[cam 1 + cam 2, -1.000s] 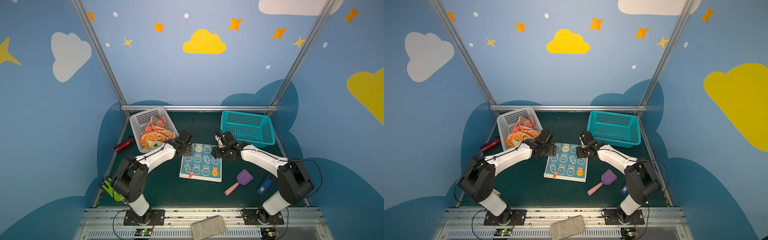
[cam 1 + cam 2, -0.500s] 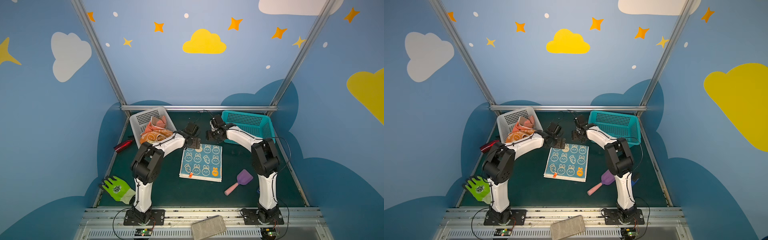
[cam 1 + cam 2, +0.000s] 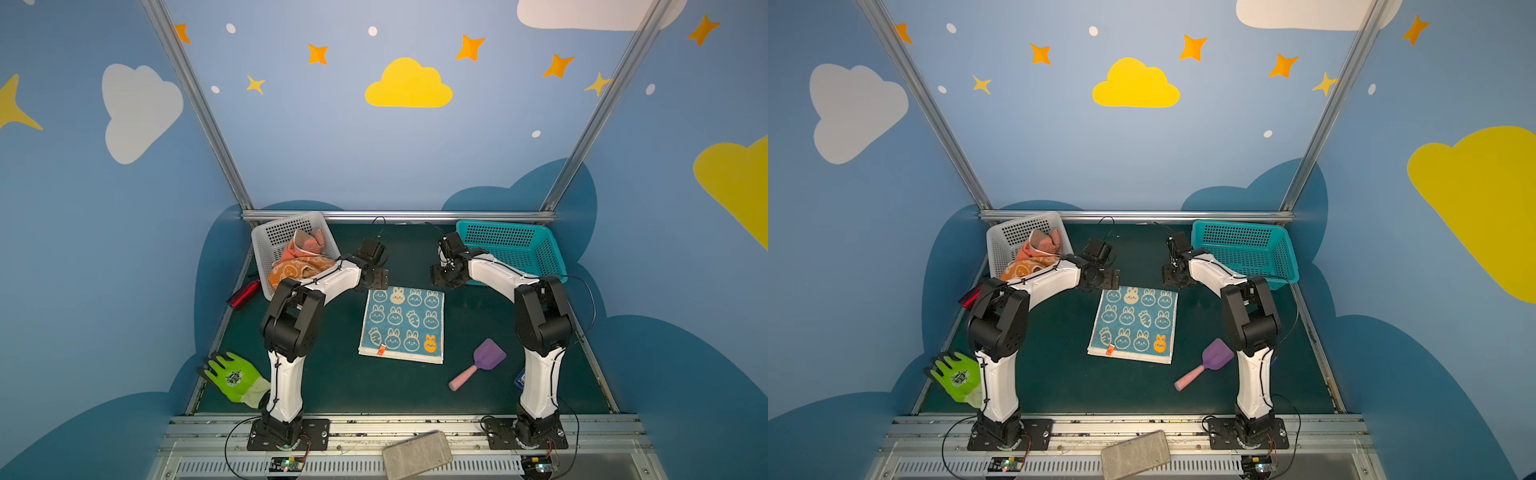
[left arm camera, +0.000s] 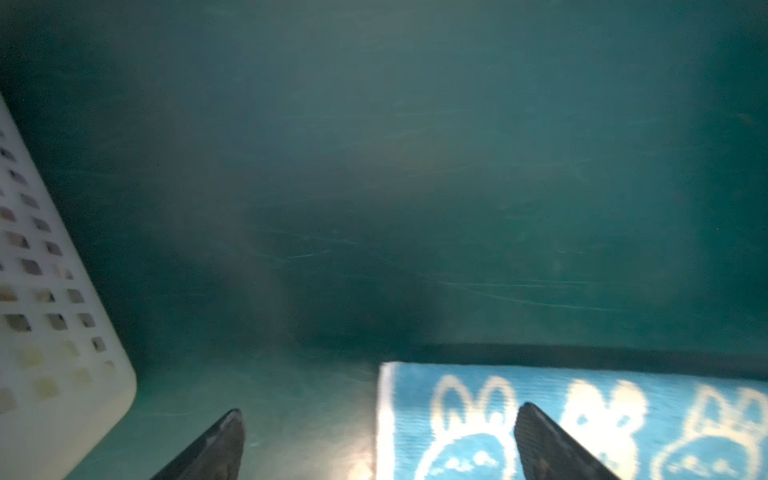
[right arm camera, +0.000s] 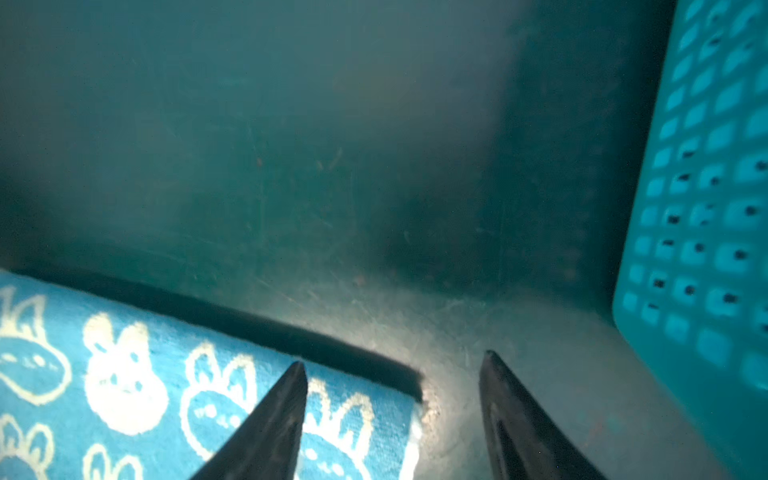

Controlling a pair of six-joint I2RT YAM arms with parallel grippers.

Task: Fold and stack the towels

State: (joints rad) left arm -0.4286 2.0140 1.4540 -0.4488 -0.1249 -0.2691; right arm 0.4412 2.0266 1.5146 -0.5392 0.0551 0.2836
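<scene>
The left arm and right arm wear glossy white shells between bulky black joints. Thin black cables loop alongside. The black base plates are screwed down. The left hand and right hand have dark tapered fingers.

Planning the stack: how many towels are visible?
3: a blue rabbit towel lies flat on the green table; an orange rabbit towel and a salmon towel are bunched in the white basket. More may be hidden under them.

The blue towel is nubby terry cloth, the dark green tabletop matt and scuffed, the white basket and teal basket smooth perforated plastic
</scene>
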